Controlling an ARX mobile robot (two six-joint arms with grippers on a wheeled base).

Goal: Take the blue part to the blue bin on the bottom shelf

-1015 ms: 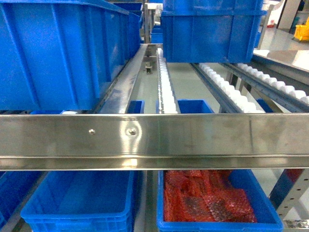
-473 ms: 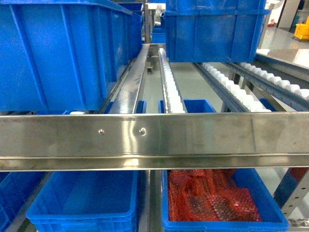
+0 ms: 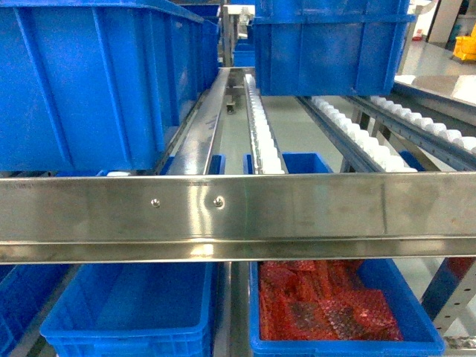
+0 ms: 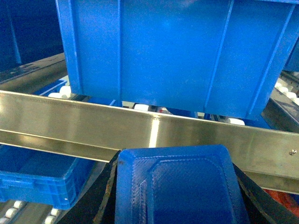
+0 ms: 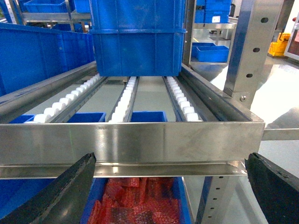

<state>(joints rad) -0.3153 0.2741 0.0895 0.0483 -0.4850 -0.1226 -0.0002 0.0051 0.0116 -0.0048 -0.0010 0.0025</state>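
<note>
The blue part (image 4: 175, 186), a flat ribbed plastic piece, fills the bottom of the left wrist view. My left gripper (image 4: 180, 196) is shut on it, with a black finger (image 4: 106, 198) on each side. It hangs in front of the steel front rail (image 4: 140, 123). Below that rail, the bottom shelf (image 3: 230, 312) holds an empty blue bin (image 3: 126, 312) (image 4: 35, 175) on the left. My right gripper (image 5: 168, 186) stands open with nothing between its fingers (image 5: 60, 191), above a bin of red bubble wrap (image 5: 135, 203). Neither gripper shows in the head view.
The wide steel rail (image 3: 297, 216) crosses the whole head view. Above it, large blue bins (image 3: 82, 82) (image 3: 327, 44) sit on white rollers (image 3: 260, 126). The red-filled bin (image 3: 327, 309) is at lower right. A perforated steel post (image 5: 247, 51) stands at the right.
The head view has shifted, so the rack sits slightly further right than a second ago. Nothing has moved in the last half second.
</note>
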